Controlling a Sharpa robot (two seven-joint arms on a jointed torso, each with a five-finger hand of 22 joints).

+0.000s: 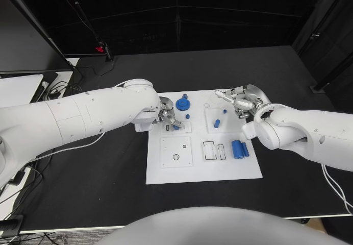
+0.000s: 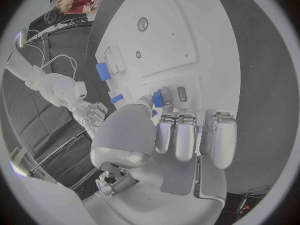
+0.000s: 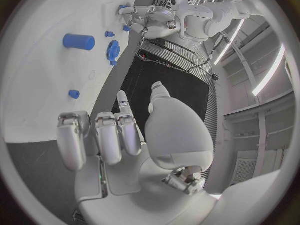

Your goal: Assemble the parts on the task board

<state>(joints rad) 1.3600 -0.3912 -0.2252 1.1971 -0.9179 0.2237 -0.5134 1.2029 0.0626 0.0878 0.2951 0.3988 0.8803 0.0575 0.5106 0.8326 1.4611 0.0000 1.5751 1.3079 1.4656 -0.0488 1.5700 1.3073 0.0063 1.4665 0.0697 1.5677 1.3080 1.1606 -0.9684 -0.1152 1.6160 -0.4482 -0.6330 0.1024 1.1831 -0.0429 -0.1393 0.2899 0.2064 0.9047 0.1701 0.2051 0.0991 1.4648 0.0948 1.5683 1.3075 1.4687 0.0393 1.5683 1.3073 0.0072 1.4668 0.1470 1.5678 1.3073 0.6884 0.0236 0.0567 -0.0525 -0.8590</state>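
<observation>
Although several blue parts already stand on the task board, I judge the assembly only partly done: empty outlines show near its middle, and some pieces look loose. Going left to right in the head view, the left hand sits over the board's left edge, fingers curled round a small blue part; the left wrist view shows that part pinched at the fingertips, just above the board. Next comes the blue gear, then a small blue peg, then the larger blue cylinder lying further right. The right hand hovers over the board's far right corner, fingers loosely apart and holding nothing, with the peg near it.
</observation>
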